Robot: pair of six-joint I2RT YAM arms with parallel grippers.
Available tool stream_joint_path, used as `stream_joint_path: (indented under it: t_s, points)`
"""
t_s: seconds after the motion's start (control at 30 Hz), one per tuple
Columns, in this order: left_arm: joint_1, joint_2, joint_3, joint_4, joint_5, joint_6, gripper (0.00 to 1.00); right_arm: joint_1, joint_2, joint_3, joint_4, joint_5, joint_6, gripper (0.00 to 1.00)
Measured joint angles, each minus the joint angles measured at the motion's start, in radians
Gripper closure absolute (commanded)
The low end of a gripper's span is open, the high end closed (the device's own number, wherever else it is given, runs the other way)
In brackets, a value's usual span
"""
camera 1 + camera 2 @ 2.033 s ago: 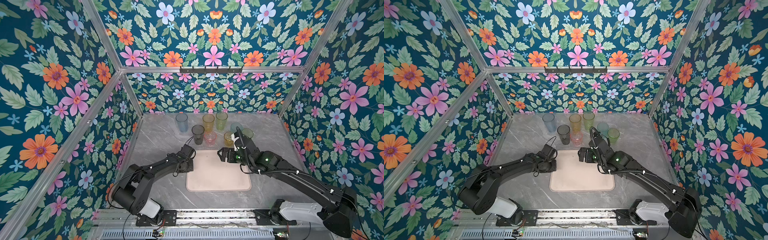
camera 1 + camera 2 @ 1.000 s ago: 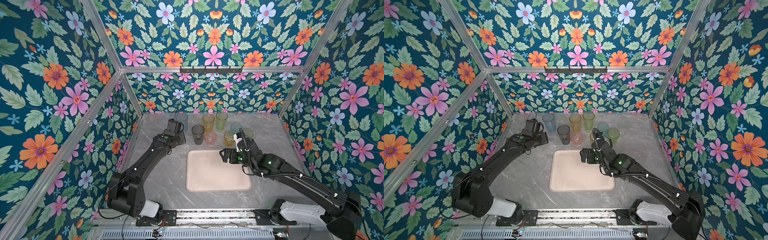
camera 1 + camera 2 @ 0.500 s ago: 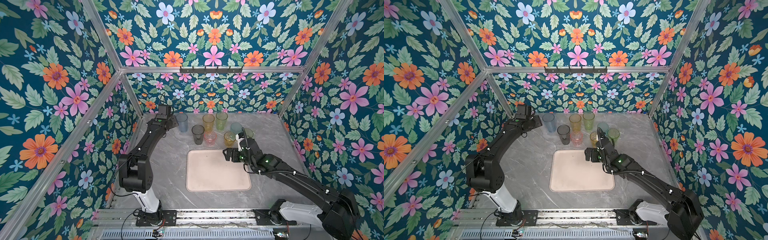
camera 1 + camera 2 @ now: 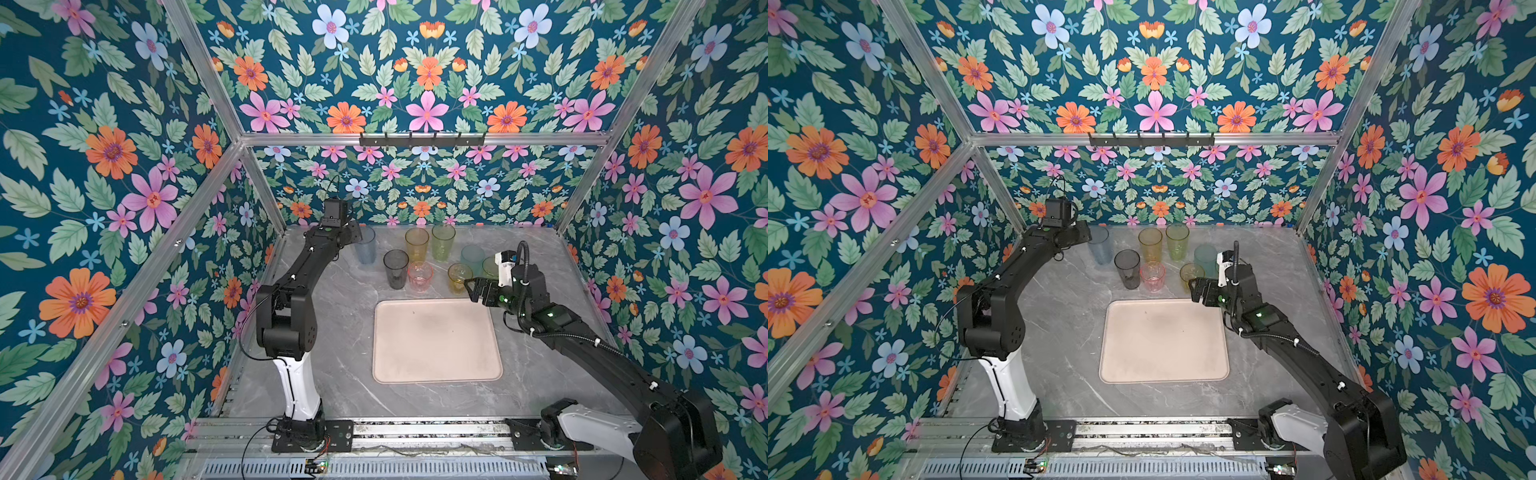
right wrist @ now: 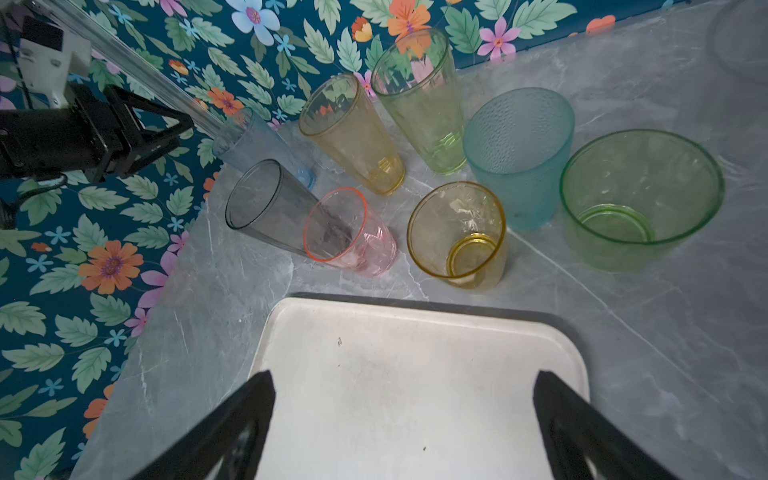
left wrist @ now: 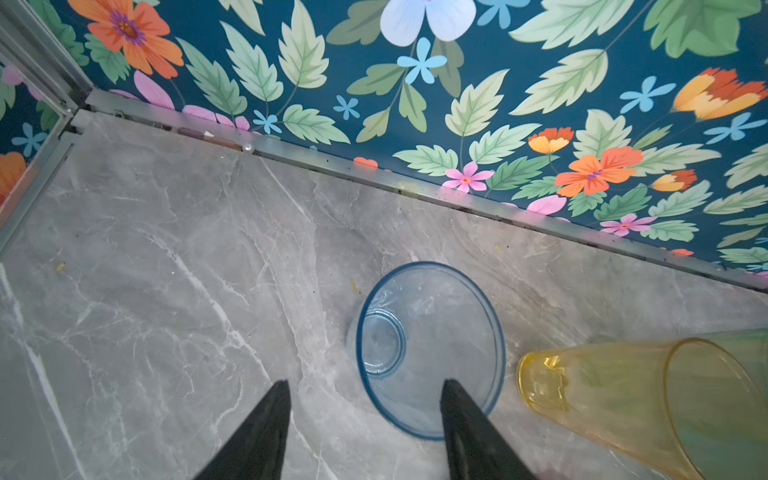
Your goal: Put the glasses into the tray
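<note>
At the back left of the marble table (image 4: pixel 340 332), the left gripper (image 6: pixel 365 382) is poised at the pale blue glass (image 6: pixel 436 316), the leftmost of the glasses (image 4: pixel 417 249) in both top views; its jaws are parted and nothing is grasped. From the left wrist view one finger (image 6: pixel 469 419) is seen over the mouth of that glass and the other outside it, so that the near wall lies between them; whether either touches the rim cannot be told. All the glasses in view are stood upright in a cluster beyond the far edge of the tray (image 4: pixel 436 340), which is bare; the task is judged to be at its first pick. The right gripper (image 5: pixel 403 374) is spread wide and empty above the tray's far right corner, near the short amber glass (image 5: pixel 457 232).

A pinch on the wall is judged to be the step in hand. The fingers should be lowered well past the rim before being closed, since a hold on the lip alone is likely to slip; the closing should be gentle, as a thin wall may flex. The tall amber glass (image 6: pixel 602 386) is stood just beside and should not be nudged; the narrow base makes tipping likely, so the lift should be made straight up before any carry; a corner of the tray should be chosen, so that room is left for the rest.
</note>
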Motion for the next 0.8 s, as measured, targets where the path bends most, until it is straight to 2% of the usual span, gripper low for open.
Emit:
stream_joint_path:
  t_s: [0.3,0.53,0.8]
  points:
    - [0.002,0.132,0.173,-0.073,-0.014,0.003,0.46,-0.02,-0.02,-0.035,0.036,-0.077,-0.012,0.01]
    - [0.001,0.19,0.231,-0.129,-0.039,0.0,0.49,-0.02,-0.035,-0.092,0.076,-0.102,-0.026,0.02]
    - [0.0,0.255,0.315,-0.182,-0.027,0.014,0.68,-0.02,-0.008,-0.147,0.143,-0.119,-0.03,0.02]
